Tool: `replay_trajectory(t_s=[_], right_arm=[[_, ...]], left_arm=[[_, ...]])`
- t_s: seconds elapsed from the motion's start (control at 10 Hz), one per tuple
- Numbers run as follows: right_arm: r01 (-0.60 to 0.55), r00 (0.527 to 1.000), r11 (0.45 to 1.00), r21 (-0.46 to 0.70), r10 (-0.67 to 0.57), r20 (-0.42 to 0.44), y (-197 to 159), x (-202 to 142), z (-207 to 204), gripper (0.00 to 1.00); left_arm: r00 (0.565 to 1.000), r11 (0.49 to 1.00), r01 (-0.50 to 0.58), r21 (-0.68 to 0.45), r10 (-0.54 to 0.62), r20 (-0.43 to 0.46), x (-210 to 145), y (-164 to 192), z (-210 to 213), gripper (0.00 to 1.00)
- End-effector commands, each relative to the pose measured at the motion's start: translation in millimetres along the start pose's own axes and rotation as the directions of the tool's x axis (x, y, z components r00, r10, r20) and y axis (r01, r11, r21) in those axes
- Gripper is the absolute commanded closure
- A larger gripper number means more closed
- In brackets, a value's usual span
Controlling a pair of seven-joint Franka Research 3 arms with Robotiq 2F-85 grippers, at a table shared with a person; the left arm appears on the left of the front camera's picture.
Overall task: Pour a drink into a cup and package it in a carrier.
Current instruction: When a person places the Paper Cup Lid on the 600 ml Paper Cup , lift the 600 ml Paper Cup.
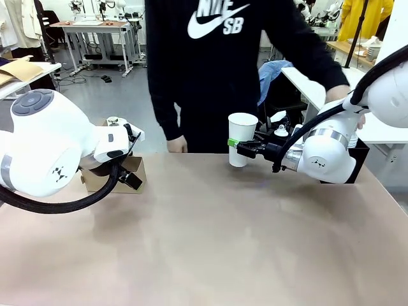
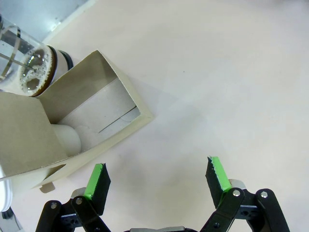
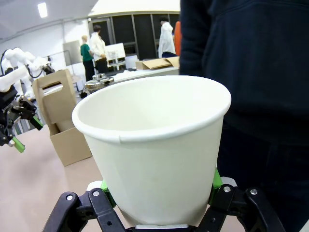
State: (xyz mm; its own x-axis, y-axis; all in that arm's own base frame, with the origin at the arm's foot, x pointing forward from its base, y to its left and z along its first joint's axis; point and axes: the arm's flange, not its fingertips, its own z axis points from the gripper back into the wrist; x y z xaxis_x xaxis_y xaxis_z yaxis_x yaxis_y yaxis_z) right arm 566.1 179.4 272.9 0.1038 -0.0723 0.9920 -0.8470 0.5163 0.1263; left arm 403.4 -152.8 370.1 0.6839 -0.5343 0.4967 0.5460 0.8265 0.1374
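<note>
tan table (image 1: 210, 242) ran across the whole front. a person (image 1: 217, 64) in a black sweatshirt with white print stood at its far edge. black box (image 1: 361, 159) sat at the far right of the table, and a blue cloth (image 1: 271, 73) showed behind the person. grey work tables (image 1: 95, 29) stood further back, and a few people (image 3: 96, 46) stood around.

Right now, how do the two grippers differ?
The left gripper is open and empty; the right gripper is shut on the cup. The left points down at the table beside the carrier; the right lies level, cup upright. Both are black with green pads.
</note>
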Motion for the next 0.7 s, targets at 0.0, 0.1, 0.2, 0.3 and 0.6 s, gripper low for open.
replay_trajectory(t_s=[0.0,0.1,0.2,0.3,0.6], right_arm=[[0.004,1.000,1.000,-0.003,-0.004,-0.006,1.9,2.1,-1.9,0.20],[0.004,1.000,1.000,-0.003,-0.004,-0.006,1.9,2.1,-1.9,0.20],[0.004,1.000,1.000,-0.003,-0.004,-0.006,1.9,2.1,-1.9,0.20],[0.004,1.000,1.000,-0.003,-0.004,-0.006,1.9,2.1,-1.9,0.20],[0.004,1.000,1.000,-0.003,-0.004,-0.006,1.9,2.1,-1.9,0.20]], left_arm=[[1.000,1.000,-0.002,-0.002,0.002,0.001,-0.1,0.5,0.3,0.00],[1.000,1.000,-0.002,-0.002,0.002,0.001,-0.1,0.5,0.3,0.00],[1.000,1.000,-0.002,-0.002,0.002,0.001,-0.1,0.5,0.3,0.00],[1.000,1.000,-0.002,-0.002,0.002,0.001,-0.1,0.5,0.3,0.00],[1.000,1.000,-0.002,-0.002,0.002,0.001,-0.1,0.5,0.3,0.00]])
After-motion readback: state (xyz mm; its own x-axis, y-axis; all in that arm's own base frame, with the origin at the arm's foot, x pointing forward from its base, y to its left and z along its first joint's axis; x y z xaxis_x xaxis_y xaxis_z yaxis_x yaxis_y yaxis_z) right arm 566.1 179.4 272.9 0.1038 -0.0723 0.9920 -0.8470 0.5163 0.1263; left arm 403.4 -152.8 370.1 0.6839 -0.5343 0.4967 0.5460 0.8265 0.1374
